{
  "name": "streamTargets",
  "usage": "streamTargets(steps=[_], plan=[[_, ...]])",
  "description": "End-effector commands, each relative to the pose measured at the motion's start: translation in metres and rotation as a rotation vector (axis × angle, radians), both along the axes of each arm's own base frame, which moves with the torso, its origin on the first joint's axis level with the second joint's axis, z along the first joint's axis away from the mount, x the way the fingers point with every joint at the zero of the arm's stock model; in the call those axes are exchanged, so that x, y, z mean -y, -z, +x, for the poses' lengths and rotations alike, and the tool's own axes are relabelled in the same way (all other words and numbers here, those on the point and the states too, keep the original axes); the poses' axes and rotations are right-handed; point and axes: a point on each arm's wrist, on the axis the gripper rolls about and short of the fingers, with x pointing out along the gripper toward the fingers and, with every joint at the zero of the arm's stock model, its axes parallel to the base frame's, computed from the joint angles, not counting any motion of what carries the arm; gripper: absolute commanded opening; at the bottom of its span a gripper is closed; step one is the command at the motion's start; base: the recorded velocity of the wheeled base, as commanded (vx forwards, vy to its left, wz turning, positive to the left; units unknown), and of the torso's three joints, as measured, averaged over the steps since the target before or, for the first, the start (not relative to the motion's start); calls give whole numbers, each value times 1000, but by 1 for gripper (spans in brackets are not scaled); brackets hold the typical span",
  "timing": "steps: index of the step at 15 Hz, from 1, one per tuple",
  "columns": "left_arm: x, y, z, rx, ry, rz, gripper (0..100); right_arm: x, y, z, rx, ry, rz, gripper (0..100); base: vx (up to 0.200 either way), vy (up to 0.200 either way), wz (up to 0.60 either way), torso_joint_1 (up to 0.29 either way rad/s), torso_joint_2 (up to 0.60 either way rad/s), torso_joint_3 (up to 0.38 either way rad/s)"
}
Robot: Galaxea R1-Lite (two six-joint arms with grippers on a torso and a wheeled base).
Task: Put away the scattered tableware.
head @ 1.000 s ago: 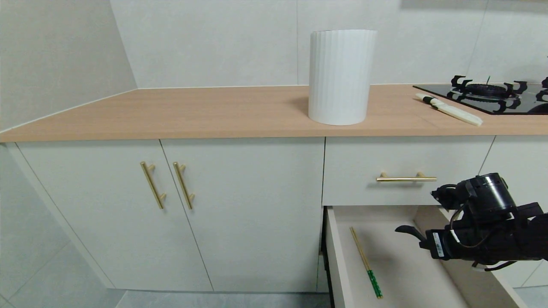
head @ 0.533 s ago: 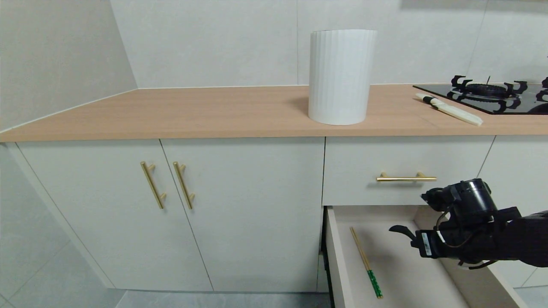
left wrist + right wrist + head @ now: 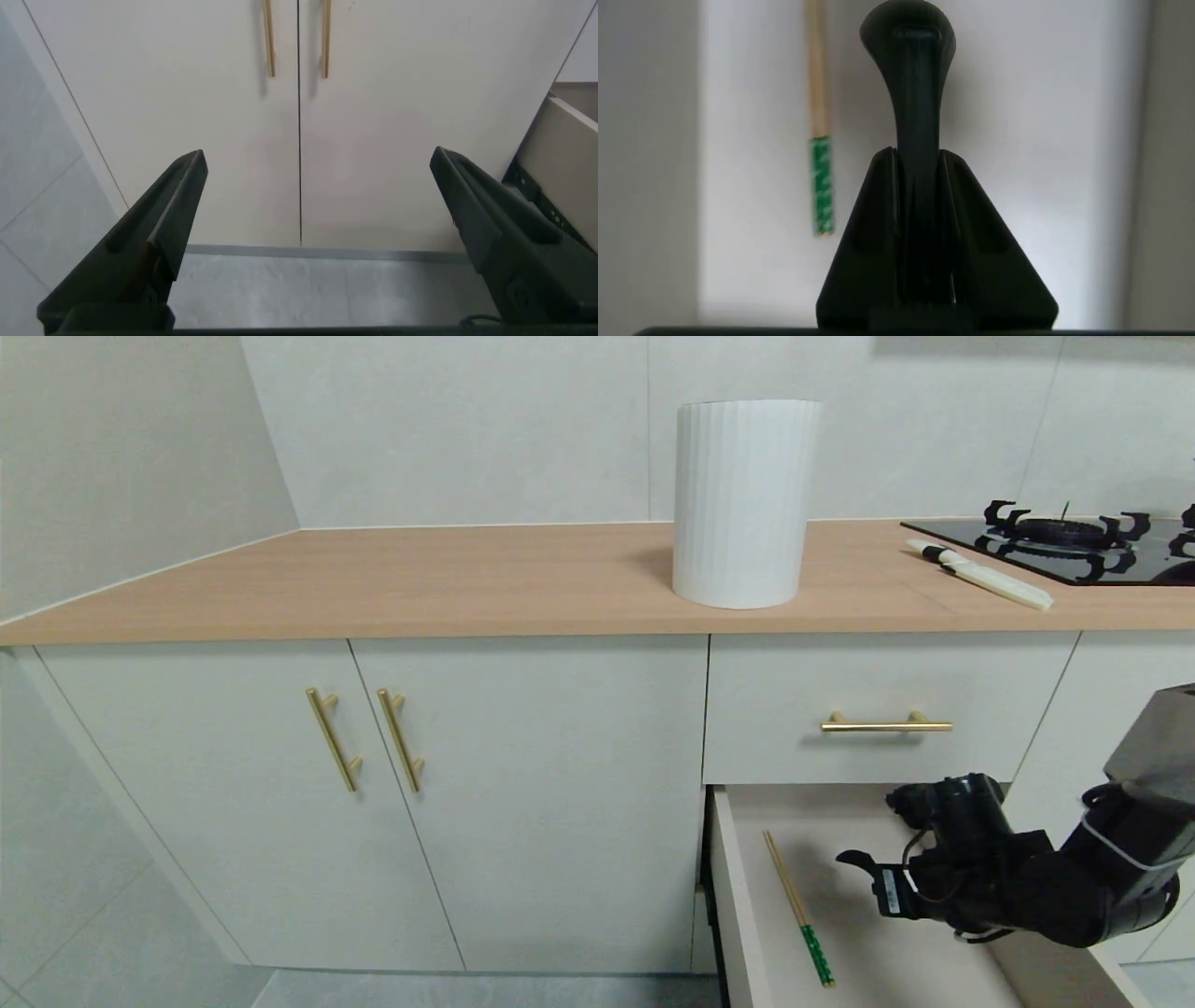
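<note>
Chopsticks are lying in the open drawer along its left edge, so that step is looking done. The right gripper is hovering over the drawer's middle, fingers closed on a black spoon. The left gripper is hanging spread wide, facing the cupboard doors. A pale knife is sitting near the counter's right edge beside the stove. The next move is probably calling for lowering the spoon into the drawer and letting it go. The drawer's front is getting cut off, and one stick or a pair is hard to tell.
</note>
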Motion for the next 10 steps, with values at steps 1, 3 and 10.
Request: streamTargets(steps=[1, 3, 10], plan=[[0, 0, 0, 0, -1, 0, 100, -4, 29, -1, -76, -7, -26, 0, 0, 0, 0, 0, 0, 0], [0, 0, 0, 0, -1, 0, 100, -6, 38, 2, -62, 5, -45, 0, 0, 0, 0, 0, 0, 0], [0, 0, 0, 0, -1, 0, 100, -11, 62, 9, -19, 28, -99, 0, 0, 0, 0, 0, 0, 0]])
